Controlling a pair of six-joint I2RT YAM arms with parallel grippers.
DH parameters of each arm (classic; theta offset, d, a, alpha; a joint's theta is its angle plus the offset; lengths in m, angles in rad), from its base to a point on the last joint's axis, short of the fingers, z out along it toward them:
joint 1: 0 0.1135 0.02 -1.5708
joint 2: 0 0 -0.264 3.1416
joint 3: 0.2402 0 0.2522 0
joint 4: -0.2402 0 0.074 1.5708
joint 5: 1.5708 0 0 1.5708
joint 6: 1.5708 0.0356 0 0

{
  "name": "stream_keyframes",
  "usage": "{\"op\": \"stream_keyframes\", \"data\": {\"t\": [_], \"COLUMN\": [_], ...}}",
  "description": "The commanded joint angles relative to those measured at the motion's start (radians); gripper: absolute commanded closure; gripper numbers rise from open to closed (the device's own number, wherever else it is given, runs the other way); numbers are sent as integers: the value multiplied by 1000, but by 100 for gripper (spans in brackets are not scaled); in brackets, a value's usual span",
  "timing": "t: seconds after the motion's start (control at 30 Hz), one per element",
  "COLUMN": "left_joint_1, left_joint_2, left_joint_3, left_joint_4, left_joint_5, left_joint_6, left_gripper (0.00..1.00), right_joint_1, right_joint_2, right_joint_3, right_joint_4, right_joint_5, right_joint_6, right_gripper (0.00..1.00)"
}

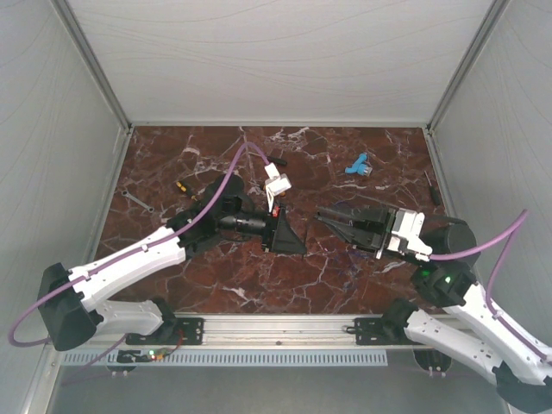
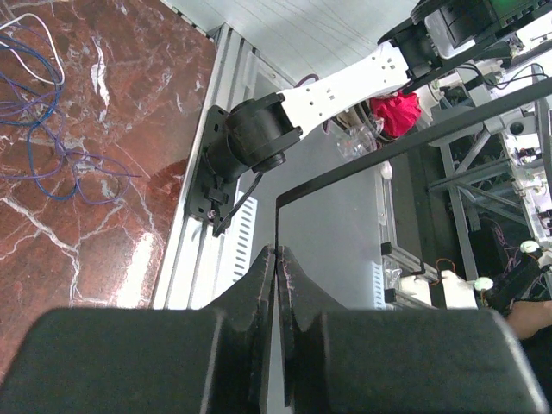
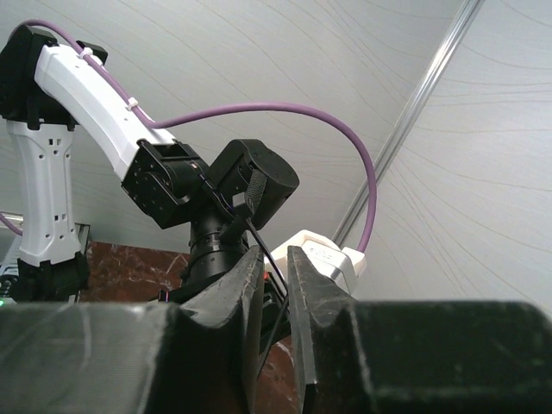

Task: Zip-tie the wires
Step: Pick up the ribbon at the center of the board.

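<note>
The wires (image 2: 39, 103) are a loose bundle of thin blue-purple loops lying on the marble table (image 2: 52, 241), at the upper left of the left wrist view and apart from both grippers. My left gripper (image 2: 278, 252) is shut on a thin black zip tie (image 2: 362, 164), which rises from the jaws and bends off to the right. In the top view the left gripper (image 1: 302, 246) and the right gripper (image 1: 321, 214) face each other at mid-table. My right gripper (image 3: 274, 254) has its jaws a narrow gap apart, and the zip tie (image 3: 263, 246) runs through that gap.
A blue connector (image 1: 356, 165) lies at the back right. A small orange-handled screwdriver (image 1: 183, 186) and a wrench (image 1: 136, 201) lie at the left, and another dark tool (image 1: 431, 185) by the right wall. White walls enclose the table on three sides.
</note>
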Motion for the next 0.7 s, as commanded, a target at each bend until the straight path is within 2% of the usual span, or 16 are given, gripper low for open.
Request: {"op": "stream_keyframes", "data": {"t": [0.0,0.17,0.4,0.43,0.5,0.57,0.63,0.67], "left_joint_1": [2,1,2,2,2,4,11,18], "left_joint_2": [-10,-12,-8,-10,-18,-34,-54,-71], "left_joint_3": [56,54,43,42,37,34,30,27], "left_joint_4": [32,39,46,44,29,-2,-33,-54], "left_joint_5": [9,12,14,5,-34,-104,-168,-204], "left_joint_6": [-3,-6,-4,0,12,32,47,51], "left_gripper": [100,100,100,97,51,18,2,0], "right_joint_1": [5,4,5,5,4,5,5,5], "right_joint_2": [-15,-7,2,4,14,28,47,57], "right_joint_3": [29,17,-2,-8,-19,-32,-54,-72], "right_joint_4": [-6,-3,11,12,4,1,21,40], "right_joint_5": [-2,6,81,111,185,279,390,434], "right_joint_6": [12,11,9,6,-6,-28,-32,-39], "right_gripper": [88,100,100,100,100,100,100,100]}}
